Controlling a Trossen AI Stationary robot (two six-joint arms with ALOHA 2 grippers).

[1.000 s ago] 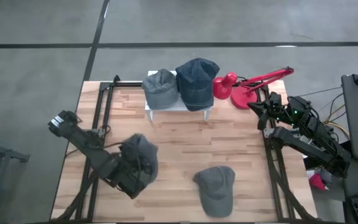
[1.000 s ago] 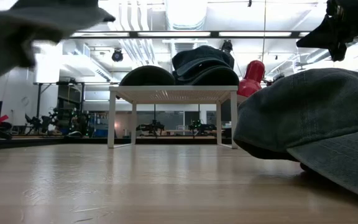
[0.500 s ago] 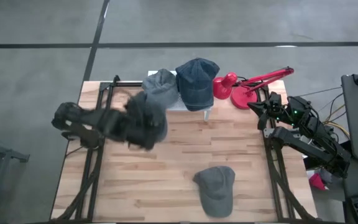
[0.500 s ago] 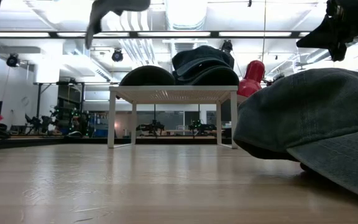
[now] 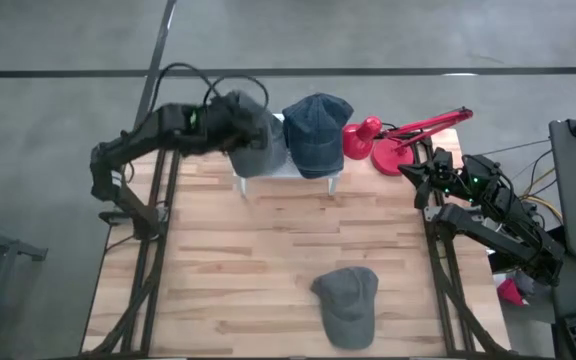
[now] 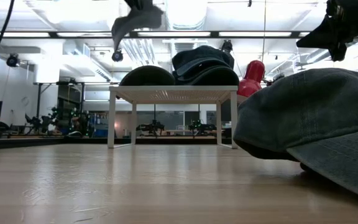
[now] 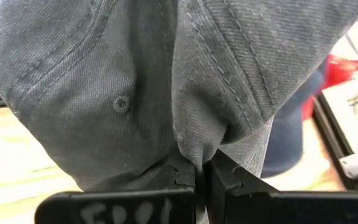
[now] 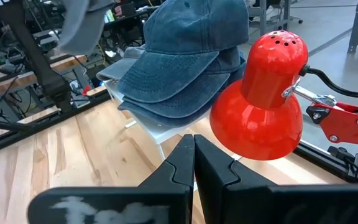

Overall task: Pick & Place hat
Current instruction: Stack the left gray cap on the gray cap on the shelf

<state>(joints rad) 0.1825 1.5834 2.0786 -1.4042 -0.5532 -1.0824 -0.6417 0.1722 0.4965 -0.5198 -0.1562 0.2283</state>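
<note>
My left gripper point(image 7: 201, 177) is shut on a grey hat point(image 5: 240, 112) and holds it in the air above the left end of the white stand point(image 5: 286, 170) at the table's far edge. In the low view this hat point(image 6: 135, 17) hangs high above the stand point(image 6: 173, 93). Another grey hat point(image 5: 264, 152) and a stack of blue hats point(image 5: 318, 130) rest on the stand's top. A third grey hat point(image 5: 348, 300) lies on the table near its front edge. My right gripper point(image 8: 194, 158) waits shut at the far right, beside the red lamp point(image 8: 263, 99). My left gripper pinches a bunched fold of the hat's crown cloth point(image 7: 197, 146) between its two fingers, a little way from the top button point(image 7: 122, 104). The fingers come from the table's left, slanting down. The hat is lifted clear and droops around the fingers.
A red desk lamp point(image 5: 373, 140) with a long arm stands right of the stand. The wooden table top point(image 5: 268, 250) lies bare between the stand and the near grey hat. Dark frame rails point(image 5: 153, 260) run along both sides.
My left gripper, still shut on the grey hat, has swung from low over the table's near left up and toward the far edge, ending above the stand's left end. The hat has risen with it, well clear of the table.
</note>
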